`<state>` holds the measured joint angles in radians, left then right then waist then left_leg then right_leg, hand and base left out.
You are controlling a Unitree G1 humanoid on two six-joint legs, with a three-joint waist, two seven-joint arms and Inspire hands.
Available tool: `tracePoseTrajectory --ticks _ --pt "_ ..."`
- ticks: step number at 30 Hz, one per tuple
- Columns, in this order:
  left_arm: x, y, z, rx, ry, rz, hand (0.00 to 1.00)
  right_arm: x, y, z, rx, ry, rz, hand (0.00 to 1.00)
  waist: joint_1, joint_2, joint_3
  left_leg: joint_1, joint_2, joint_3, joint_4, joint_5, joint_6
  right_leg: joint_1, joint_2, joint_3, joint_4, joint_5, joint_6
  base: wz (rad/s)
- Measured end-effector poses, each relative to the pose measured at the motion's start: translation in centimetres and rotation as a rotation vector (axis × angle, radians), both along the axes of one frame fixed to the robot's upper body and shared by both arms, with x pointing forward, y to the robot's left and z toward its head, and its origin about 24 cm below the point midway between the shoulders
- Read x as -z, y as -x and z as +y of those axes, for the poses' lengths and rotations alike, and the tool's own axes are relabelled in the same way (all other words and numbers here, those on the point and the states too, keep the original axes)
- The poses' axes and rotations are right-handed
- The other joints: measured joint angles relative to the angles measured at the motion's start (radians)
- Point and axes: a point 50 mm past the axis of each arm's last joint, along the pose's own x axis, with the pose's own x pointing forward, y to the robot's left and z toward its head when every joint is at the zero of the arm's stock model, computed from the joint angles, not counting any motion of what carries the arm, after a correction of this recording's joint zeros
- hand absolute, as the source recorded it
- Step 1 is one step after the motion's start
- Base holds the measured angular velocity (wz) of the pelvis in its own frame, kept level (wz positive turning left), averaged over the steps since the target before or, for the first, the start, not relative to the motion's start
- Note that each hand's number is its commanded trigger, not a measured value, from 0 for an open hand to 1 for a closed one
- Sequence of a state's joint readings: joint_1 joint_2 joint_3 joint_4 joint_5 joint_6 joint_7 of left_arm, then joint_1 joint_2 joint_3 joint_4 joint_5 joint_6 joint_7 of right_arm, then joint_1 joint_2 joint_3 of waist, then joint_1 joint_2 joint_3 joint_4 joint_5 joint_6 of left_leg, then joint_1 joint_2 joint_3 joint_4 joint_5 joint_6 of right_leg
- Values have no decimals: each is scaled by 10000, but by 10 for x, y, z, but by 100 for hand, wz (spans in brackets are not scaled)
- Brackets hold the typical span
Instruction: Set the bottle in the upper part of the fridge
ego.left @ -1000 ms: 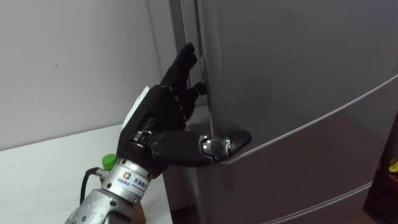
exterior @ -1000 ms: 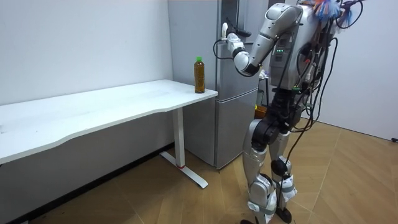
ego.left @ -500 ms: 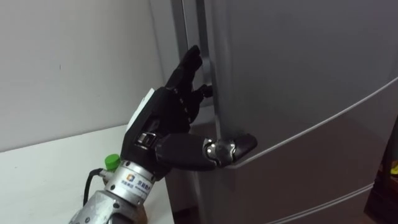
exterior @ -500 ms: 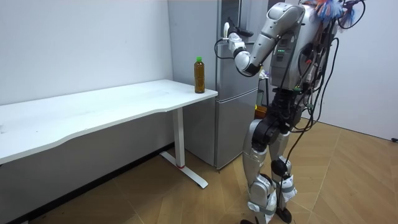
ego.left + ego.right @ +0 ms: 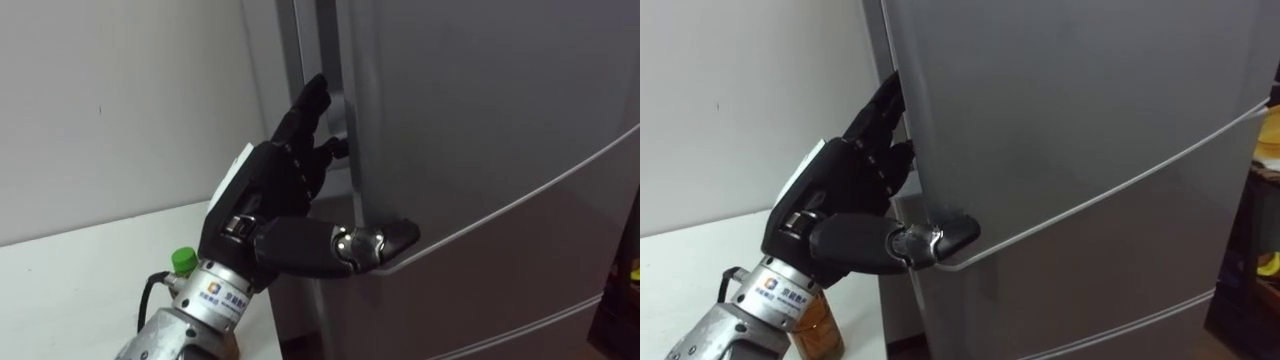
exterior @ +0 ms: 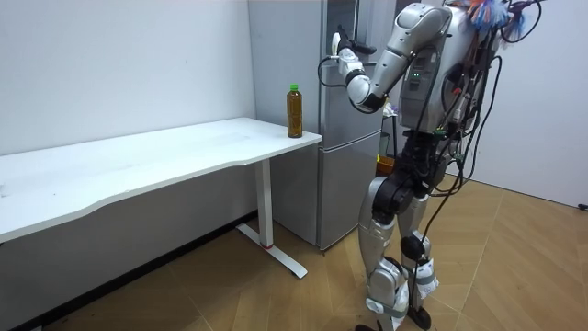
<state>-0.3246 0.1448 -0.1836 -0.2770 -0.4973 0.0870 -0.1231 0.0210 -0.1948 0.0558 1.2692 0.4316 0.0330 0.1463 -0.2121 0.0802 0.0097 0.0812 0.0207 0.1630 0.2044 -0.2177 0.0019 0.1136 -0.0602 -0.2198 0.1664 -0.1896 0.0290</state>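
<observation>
1. Looking first at the bottle (image 6: 294, 110): it stands upright, long axis vertical, untouched, near the end of the white table (image 6: 184, 152) closest to the fridge (image 6: 342, 184). From the head camera I see its green cap (image 5: 182, 261) just beside my wrist.
2. From my left hand (image 5: 270, 200) the bottle lies below and behind, back along the forearm towards my own left. This is the nearer hand, so it would have to come down and away from the fridge to reach the bottle.
3. That hand is busy on the upper door (image 5: 480, 100). Its fingers (image 5: 312, 100) run up the door's near vertical edge, and the thumb (image 5: 385, 238) lies across the front at the lower corner, so the edge is pinched between them. I cannot see how far the fingertips hook behind it.
4. I judge the door to be already ajar. It has to swing open before the bottle matters.
5. In the room view I stand facing the fridge front, the table on that view's left.
</observation>
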Motion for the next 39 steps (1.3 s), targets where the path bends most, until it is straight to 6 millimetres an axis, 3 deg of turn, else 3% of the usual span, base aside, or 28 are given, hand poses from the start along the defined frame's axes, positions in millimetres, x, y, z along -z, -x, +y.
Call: tracePoseTrajectory --ticks 24,39 --pt "1 4 -4 141 130 -241 0 -2 -2 -4 -61 -58 -163 0 -29 142 -39 -162 26 395 -37 -8 72 -291 -22 178 22 81 55 -1" --pt "1 6 -10 400 146 -407 0 -6 -1 -13 -147 222 -481 0 -33 357 38 -177 21 726 -19 -94 293 -440 -84 660 38 328 224 -5"
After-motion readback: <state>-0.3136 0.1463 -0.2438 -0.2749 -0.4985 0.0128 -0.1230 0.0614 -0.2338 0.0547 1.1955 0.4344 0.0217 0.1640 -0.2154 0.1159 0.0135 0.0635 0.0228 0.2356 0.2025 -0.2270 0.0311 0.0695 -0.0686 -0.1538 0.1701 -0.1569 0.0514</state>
